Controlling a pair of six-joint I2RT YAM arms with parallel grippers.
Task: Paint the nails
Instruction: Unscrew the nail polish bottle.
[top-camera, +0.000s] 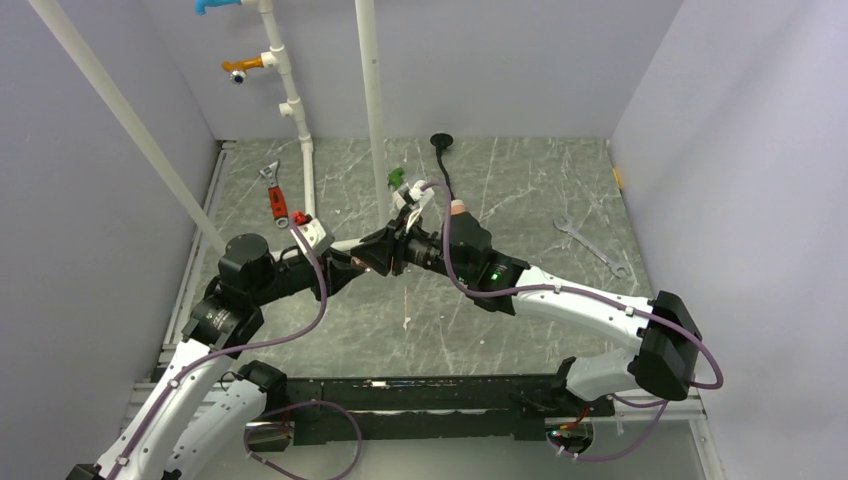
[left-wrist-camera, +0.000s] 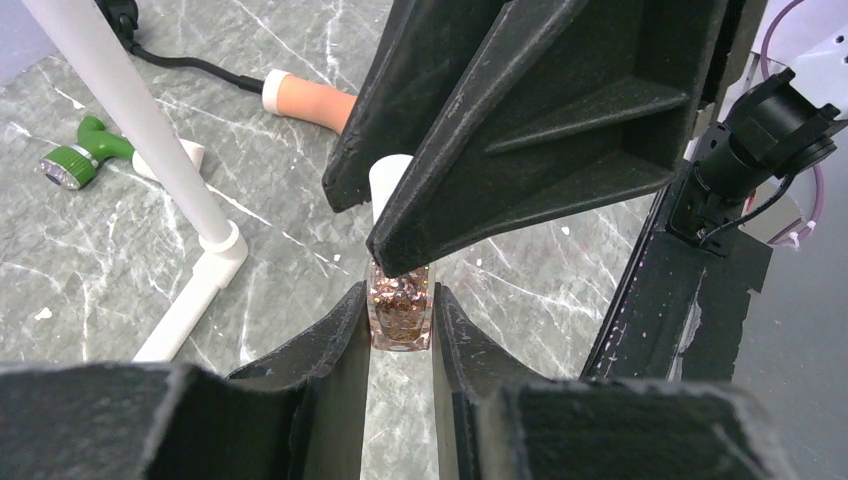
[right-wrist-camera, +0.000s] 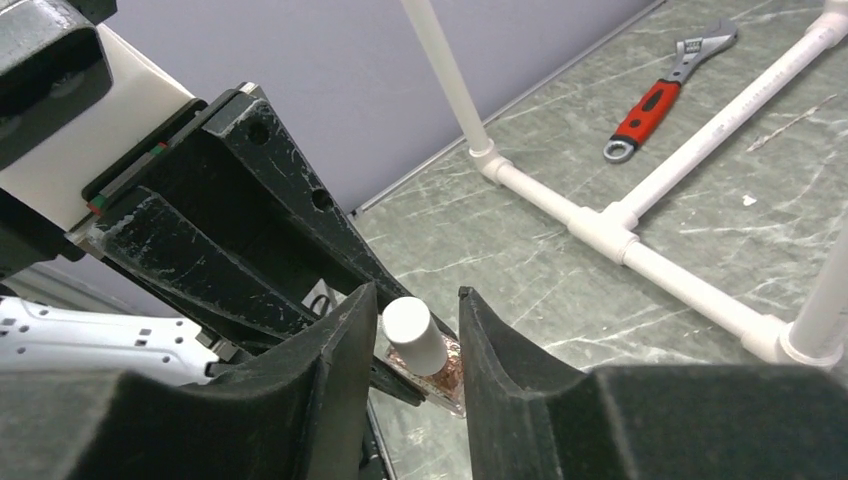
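My left gripper (left-wrist-camera: 400, 322) is shut on a small clear polish bottle (left-wrist-camera: 400, 310) filled with coppery glitter and holds it above the table. Its white cap (right-wrist-camera: 414, 335) sits between the fingers of my right gripper (right-wrist-camera: 415, 302), which is open around it; a gap shows on the right side. In the top view the two grippers meet tip to tip at mid-table, left (top-camera: 375, 258), right (top-camera: 405, 250), and only a glint of the bottle shows. The peach rubber hand (left-wrist-camera: 308, 100) lies beyond with its black stem; a part of it shows in the top view (top-camera: 459, 210). The nails are hidden.
A white pipe frame (top-camera: 372, 100) stands at the back, with one leg close by (left-wrist-camera: 150, 130). A red-handled wrench (top-camera: 276, 198) lies back left, a silver spanner (top-camera: 592, 245) to the right, and a green fitting (left-wrist-camera: 82, 158) lies by the pipe.
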